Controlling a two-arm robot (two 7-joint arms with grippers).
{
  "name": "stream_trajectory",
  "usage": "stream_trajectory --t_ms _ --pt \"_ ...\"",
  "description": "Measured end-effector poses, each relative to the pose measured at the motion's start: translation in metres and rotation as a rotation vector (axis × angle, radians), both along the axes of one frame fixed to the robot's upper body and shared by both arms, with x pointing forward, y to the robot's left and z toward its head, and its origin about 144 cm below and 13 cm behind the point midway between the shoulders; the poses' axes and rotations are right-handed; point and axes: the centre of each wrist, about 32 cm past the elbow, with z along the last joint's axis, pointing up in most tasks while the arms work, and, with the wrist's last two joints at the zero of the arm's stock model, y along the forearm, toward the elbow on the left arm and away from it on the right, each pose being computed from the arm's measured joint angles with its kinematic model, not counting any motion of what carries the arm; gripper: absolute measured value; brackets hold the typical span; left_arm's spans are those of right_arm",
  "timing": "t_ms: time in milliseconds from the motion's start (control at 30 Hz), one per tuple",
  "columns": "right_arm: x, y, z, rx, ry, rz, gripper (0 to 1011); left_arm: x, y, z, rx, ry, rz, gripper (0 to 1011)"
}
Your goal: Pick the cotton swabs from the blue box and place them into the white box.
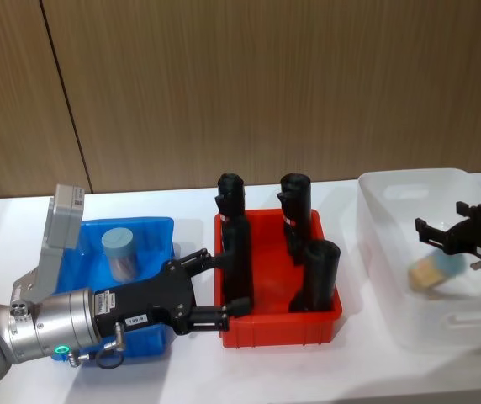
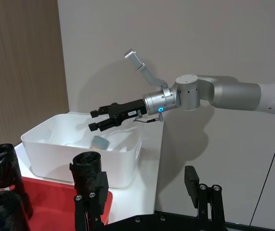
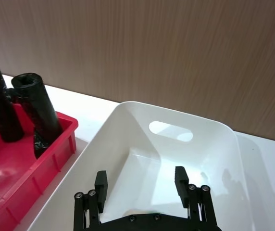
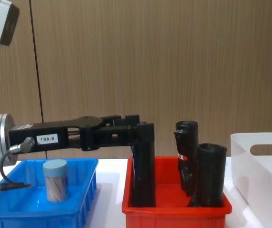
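Note:
One jar of cotton swabs (image 1: 123,252) (image 4: 55,180) stands upright in the blue box (image 1: 155,233) (image 4: 84,189). Another jar (image 1: 433,272) (image 2: 100,142) lies on its side in the white box (image 1: 409,180) (image 2: 56,159) (image 3: 209,139) (image 4: 262,173). My left gripper (image 1: 230,283) (image 2: 144,199) (image 4: 135,124) is open and empty, hovering over the blue box's right edge beside the red bin, well above the upright jar. Above the white box hangs my right gripper (image 1: 439,220) (image 2: 93,120) (image 3: 141,184), open with nothing between its fingers.
A red bin (image 1: 274,326) (image 4: 174,211) (image 3: 12,163) with several tall black rolls (image 1: 319,273) (image 4: 207,173) stands between the two boxes. One roll (image 1: 237,261) is right at my left fingertips. A wooden wall runs behind the white table (image 1: 182,370).

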Motion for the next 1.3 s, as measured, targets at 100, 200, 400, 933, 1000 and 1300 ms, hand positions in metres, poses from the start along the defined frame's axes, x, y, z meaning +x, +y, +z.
stream_trajectory --t_ms 100,200,400,933,1000,1300 --pt "0.002 -0.001 -0.001 -0.003 0.002 -0.006 929 0.0 0.0 0.0 0.0 0.0 0.0 1004" --pt "0.004 -0.001 -0.001 -0.005 -0.001 -0.009 989 0.0 0.0 0.0 0.0 0.0 0.0 1004" --pt "0.004 -0.001 -0.001 -0.006 -0.003 -0.009 1001 0.0 0.0 0.0 0.001 0.0 0.002 1004" --pt "-0.022 0.027 -0.012 0.018 -0.062 0.015 1001 -0.009 -0.014 -0.002 0.045 -0.015 0.12 1004" --pt "-0.024 0.029 -0.013 0.02 -0.066 0.017 1001 -0.011 -0.017 -0.003 0.053 -0.019 0.144 1004" --pt "-0.05 0.052 -0.019 0.052 -0.12 0.031 1001 -0.018 -0.026 -0.004 0.08 -0.036 0.226 1004"
